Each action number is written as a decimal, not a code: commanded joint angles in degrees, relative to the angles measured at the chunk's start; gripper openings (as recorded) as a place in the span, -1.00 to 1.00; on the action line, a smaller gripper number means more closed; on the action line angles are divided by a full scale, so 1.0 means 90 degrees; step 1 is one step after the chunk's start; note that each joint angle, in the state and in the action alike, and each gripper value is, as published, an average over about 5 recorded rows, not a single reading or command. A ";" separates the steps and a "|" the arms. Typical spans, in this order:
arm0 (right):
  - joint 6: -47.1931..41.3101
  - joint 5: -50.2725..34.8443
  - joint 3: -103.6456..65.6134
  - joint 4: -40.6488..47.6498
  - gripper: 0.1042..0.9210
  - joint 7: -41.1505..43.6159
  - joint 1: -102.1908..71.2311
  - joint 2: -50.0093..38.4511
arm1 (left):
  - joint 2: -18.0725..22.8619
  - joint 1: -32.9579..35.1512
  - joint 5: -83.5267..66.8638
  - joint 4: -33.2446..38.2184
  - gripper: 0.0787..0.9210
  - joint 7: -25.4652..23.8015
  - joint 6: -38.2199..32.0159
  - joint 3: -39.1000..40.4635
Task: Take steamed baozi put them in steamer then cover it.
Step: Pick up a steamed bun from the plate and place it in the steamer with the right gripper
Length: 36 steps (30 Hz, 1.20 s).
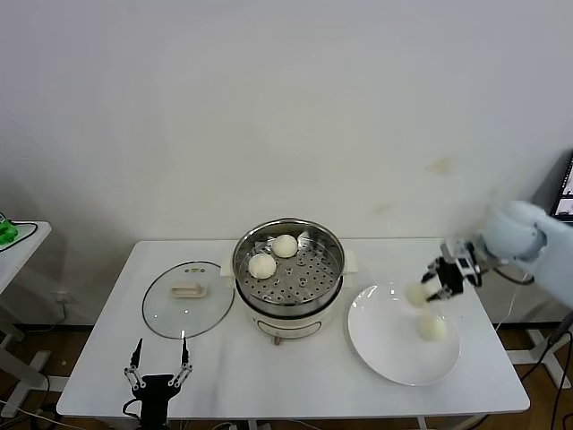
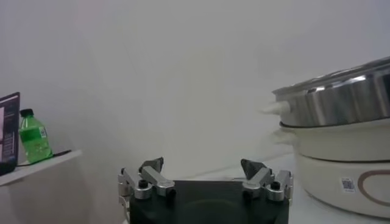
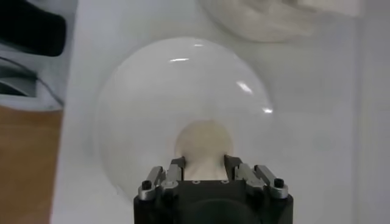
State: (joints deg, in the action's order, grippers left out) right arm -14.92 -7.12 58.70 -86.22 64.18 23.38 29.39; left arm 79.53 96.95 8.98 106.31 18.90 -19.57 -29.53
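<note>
Head view, my right gripper [image 1: 428, 293]: pinching one steamed baozi [image 1: 416, 293] above the white plate [image 1: 385, 345]; another bun [image 1: 431, 327] lies there
Steamer [image 1: 288, 269]: two buns inside
Cover [image 1: 187, 298]: on table, beside steamer
My left gripper [image 1: 159, 369]: spread, parked at near table edge

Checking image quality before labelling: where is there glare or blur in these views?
Head view: the held baozi looks slightly smeared. Right wrist view: bright glints on the white plate, edges soft. Left wrist view: reflections streak the steamer, background hazy.
</note>
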 commanded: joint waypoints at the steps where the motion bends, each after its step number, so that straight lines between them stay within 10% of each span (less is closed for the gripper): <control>1: 0.0008 -0.0552 0.1078 0.0578 -0.17 -0.0005 0.2263 0.1570 | 0.0009 -0.0004 0.0000 -0.0012 0.77 -0.0003 0.0003 0.0010; 18: 0.0598 -0.0690 0.1287 0.0399 -0.16 -0.0211 0.1978 0.3505 | 0.0057 -0.0016 -0.0020 -0.0041 0.77 0.0001 0.0020 -0.0060; 36: 0.2178 0.0903 0.1387 0.0129 -0.16 -0.0741 0.0996 0.3497 | 0.0233 0.0125 -0.0039 -0.0072 0.77 0.0035 -0.0039 -0.0239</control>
State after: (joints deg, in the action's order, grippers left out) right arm -2.48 -6.15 70.54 -84.81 59.77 35.58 58.96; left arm 81.54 97.94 8.64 105.68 19.18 -19.91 -31.54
